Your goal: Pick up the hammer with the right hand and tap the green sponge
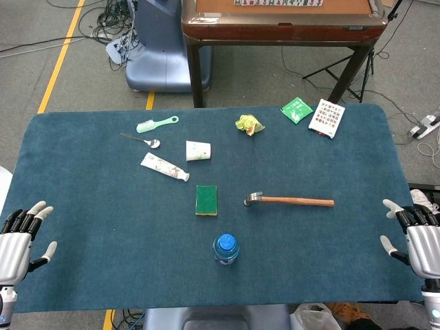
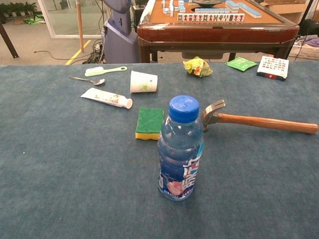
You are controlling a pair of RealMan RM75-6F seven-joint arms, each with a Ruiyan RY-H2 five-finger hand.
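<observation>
Right now, hammer (image 1: 289,200) flat on the blue table (image 1: 82,172), a little right of centre, metal head toward the middle, wooden handle running out to the right. Just left of the head, apart from it, green sponge (image 1: 206,199) lying flat, green face up, yellow layer showing underneath in the chest view. Nearer the front edge, between and below the two, upright water bottle (image 1: 225,249) with blue cap. Behind the sponge, paper cup (image 1: 198,150) tipped on its side, tube of toothpaste (image 1: 164,167) beside it, then spoon (image 1: 141,140) and light green toothbrush (image 1: 157,124) further back left. Toward the far edge, crumpled yellow wrapper (image 1: 249,124), green packet (image 1: 296,110), patterned card pack (image 1: 326,118). Right hand (image 1: 414,234) at the right edge of the table, well apart from the hammer, fingers spread, holding nothing. Left hand (image 1: 20,237) at the left edge, likewise spread and empty.
</observation>
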